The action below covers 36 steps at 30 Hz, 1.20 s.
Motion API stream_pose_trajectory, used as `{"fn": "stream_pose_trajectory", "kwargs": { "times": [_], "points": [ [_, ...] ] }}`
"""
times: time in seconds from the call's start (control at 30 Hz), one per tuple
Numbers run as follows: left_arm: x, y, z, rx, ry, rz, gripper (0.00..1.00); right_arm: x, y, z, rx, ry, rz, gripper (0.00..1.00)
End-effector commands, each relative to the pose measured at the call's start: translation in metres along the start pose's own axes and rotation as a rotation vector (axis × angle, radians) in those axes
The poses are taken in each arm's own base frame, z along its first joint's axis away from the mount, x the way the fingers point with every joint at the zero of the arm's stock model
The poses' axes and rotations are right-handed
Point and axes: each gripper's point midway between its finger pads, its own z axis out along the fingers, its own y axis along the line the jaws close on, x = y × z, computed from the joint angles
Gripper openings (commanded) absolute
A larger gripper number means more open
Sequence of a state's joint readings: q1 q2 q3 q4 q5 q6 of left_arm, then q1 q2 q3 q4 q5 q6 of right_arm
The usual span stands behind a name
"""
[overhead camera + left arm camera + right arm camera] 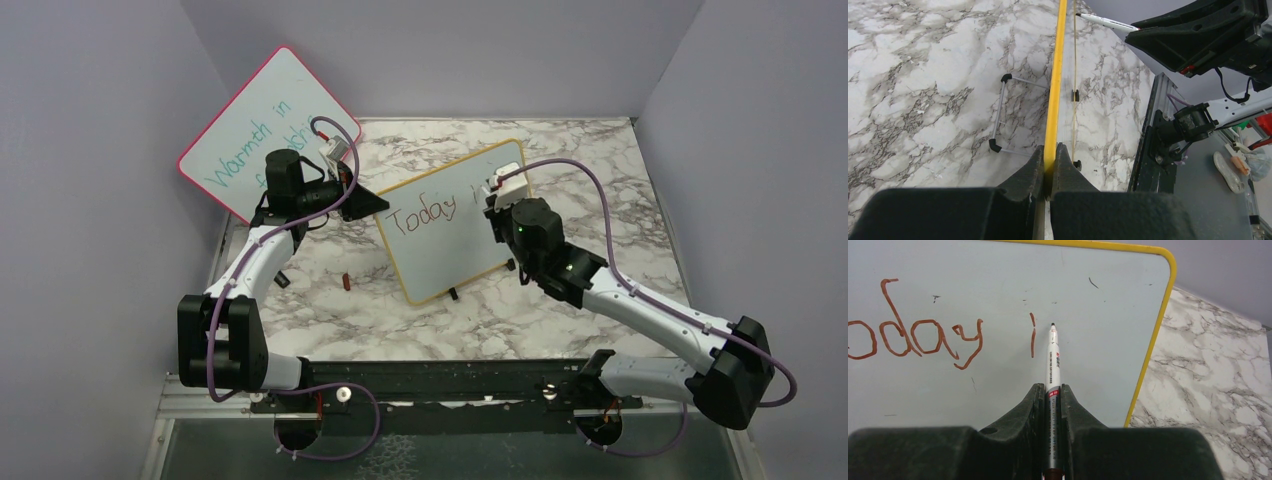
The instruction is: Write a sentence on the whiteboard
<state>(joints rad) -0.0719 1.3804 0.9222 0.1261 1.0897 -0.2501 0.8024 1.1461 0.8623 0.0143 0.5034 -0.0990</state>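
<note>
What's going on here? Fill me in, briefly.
The left gripper is clamped on the yellow frame of the whiteboard, steadying it on the marble table. The right gripper grips a marker, its tip at the board just right of a vertical stroke. So far the sentence reads "Today" plus that stroke; the rest is unwritten.

Robot lab test cell. Plain lilac-grey partition walls (90, 150) box in a marble-print tabletop (600, 150). Left arm (250, 265) and right arm (640, 300) are bolted to a black rail (440, 378) on aluminium framing (190, 398), with purple cables (585, 170) looped loose.
</note>
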Motion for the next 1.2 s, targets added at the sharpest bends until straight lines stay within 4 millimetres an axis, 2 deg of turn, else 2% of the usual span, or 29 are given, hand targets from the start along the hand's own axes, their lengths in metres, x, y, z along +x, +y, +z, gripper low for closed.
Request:
{"fn": "stream_pose_trajectory", "kwargs": {
  "times": [0.0,0.33,0.47,0.83,1.17],
  "points": [
    [0.019,0.016,0.003,-0.043,0.042,0.005,0.00,-0.003,-0.006,0.004,0.030,-0.021,0.007,0.01],
    [0.018,0.016,0.002,-0.042,0.041,0.006,0.00,0.009,-0.007,0.010,0.039,0.014,-0.003,0.01],
    [0.018,0.015,0.002,-0.040,0.041,0.006,0.00,0.010,-0.007,0.012,0.039,0.015,-0.003,0.01],
    [0.019,0.015,0.002,-0.039,0.042,0.005,0.00,-0.004,0.007,0.011,-0.054,-0.029,-0.006,0.01],
    [0.018,0.015,0.002,-0.040,0.041,0.005,0.00,0.007,0.015,0.007,-0.106,0.014,-0.017,0.01]
  ]
}}
